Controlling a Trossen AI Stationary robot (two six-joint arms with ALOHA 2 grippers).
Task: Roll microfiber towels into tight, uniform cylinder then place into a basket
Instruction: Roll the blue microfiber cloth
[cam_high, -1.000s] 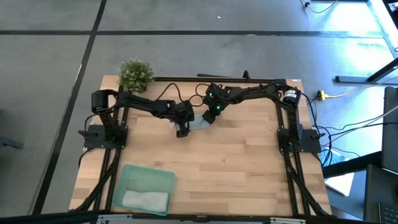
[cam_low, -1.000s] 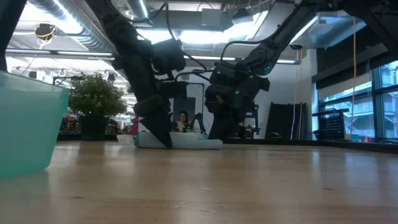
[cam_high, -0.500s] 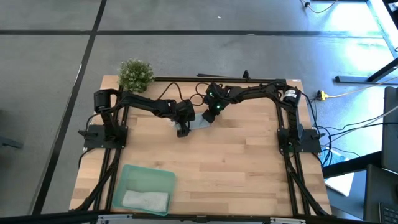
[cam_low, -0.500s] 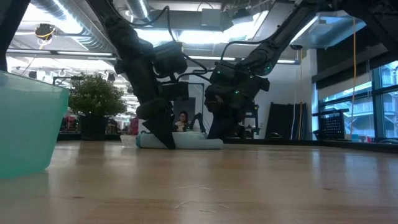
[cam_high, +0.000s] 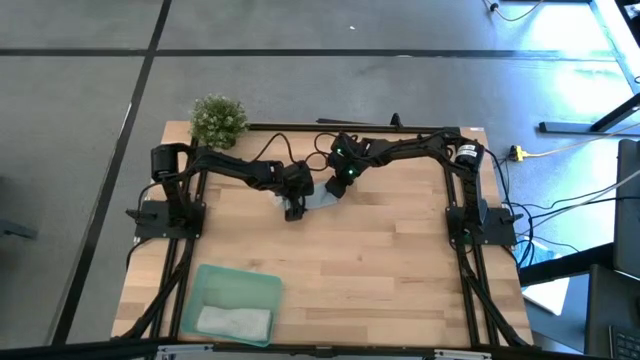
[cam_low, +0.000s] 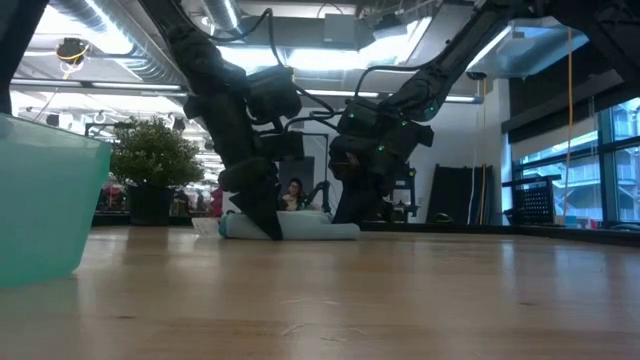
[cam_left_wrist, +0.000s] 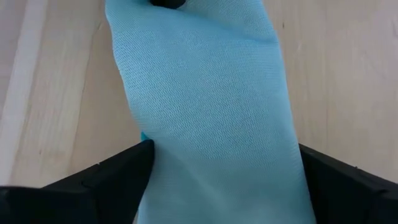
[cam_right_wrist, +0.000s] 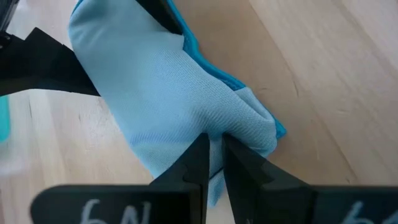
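Near the far middle of the wooden table (cam_high: 400, 260) lies the light blue towel (cam_high: 322, 200), rolled into a loose bundle, with both arms bent down over it. The left gripper (cam_high: 292, 210) is at one end of the roll, its fingers (cam_left_wrist: 106, 180) spread wide on either side of the cloth so that the towel fills the gap between them. The right gripper (cam_high: 335, 189) is at the other end, its fingers (cam_right_wrist: 198, 163) drawn narrow and pinching a fold of the blue cloth at the edge of the bundle. From table height the roll (cam_low: 300, 229) rests flat on the wood between the two dark grippers. The mint-green basket (cam_high: 238, 305) stands well apart at the near left corner of the table, and the pale grey towel (cam_high: 235, 321) lies inside it toward the near side. A small potted plant (cam_high: 218, 119) stands at the far left corner of the table.
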